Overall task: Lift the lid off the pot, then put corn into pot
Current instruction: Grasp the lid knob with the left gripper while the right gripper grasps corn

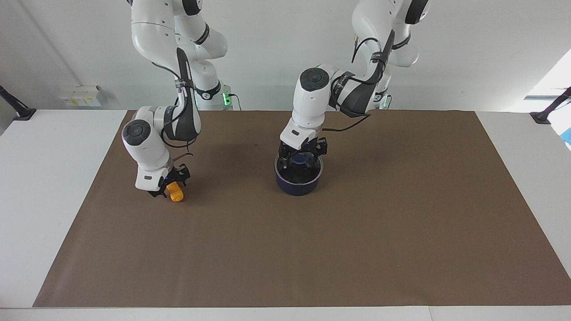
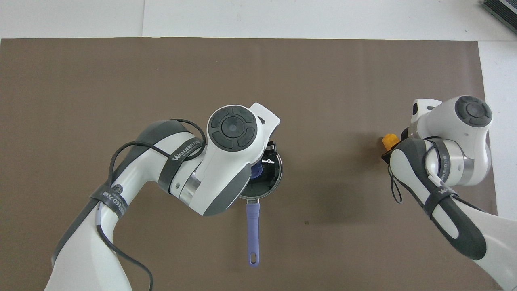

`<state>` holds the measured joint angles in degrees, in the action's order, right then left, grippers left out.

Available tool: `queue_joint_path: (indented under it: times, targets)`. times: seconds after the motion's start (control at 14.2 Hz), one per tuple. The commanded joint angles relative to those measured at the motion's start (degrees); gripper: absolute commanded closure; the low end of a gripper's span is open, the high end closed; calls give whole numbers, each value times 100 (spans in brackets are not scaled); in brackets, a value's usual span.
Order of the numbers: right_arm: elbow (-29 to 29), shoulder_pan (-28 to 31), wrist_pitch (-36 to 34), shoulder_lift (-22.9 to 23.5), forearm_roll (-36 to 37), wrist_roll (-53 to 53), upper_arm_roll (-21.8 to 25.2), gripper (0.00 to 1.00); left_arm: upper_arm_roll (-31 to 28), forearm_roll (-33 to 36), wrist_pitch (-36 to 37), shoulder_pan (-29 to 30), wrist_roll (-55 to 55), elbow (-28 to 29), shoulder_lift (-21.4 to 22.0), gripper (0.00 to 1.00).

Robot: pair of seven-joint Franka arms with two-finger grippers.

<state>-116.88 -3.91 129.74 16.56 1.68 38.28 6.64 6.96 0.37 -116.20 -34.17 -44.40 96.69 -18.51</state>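
The dark blue pot (image 1: 296, 185) stands mid-table with the glass lid (image 1: 298, 173) on it; its long handle (image 2: 253, 230) points toward the robots. My left gripper (image 1: 302, 157) is down over the lid, open, with the blue knob (image 1: 303, 157) between its fingers. From overhead the left wrist covers most of the lid (image 2: 270, 174). The orange-yellow corn (image 1: 177, 194) lies on the mat toward the right arm's end. My right gripper (image 1: 168, 183) is down on the cob, covering the end nearer the robots. Only the corn's tip (image 2: 388, 140) shows from overhead.
A brown mat (image 1: 357, 232) covers most of the white table (image 1: 44, 178). A small white box (image 1: 80, 96) sits by the wall near the right arm's base. Nothing else lies on the mat.
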Motion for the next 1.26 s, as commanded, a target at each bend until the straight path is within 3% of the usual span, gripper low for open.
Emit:
queue_joint_path:
  times: [0.0,0.28,0.42,0.63,0.77,1.19]
  targets:
    - [-1,22,183,49,-89,101,-22,100,-99,113,-123,-108,-122,228,84,0]
    - [95,48,105,58,-185,-337,-31,100,-90,104,-113,-125,-174,254,93,1]
    - [148,66,95,-3,-457,-653,-23,100,-90,104,-131,-125,-183,254,93,22]
    - [306,39,60,-187,-520,-1392,-22,100,-98,104,-105,-125,-166,202,84,79]
    - [394,-13,8,-354,-511,-1639,-31,100,-98,104,26,-125,-166,123,93,96]
    - [1131,-22,-1493,-847,-511,-2394,-84,100,-151,104,642,-20,-113,-457,224,100]
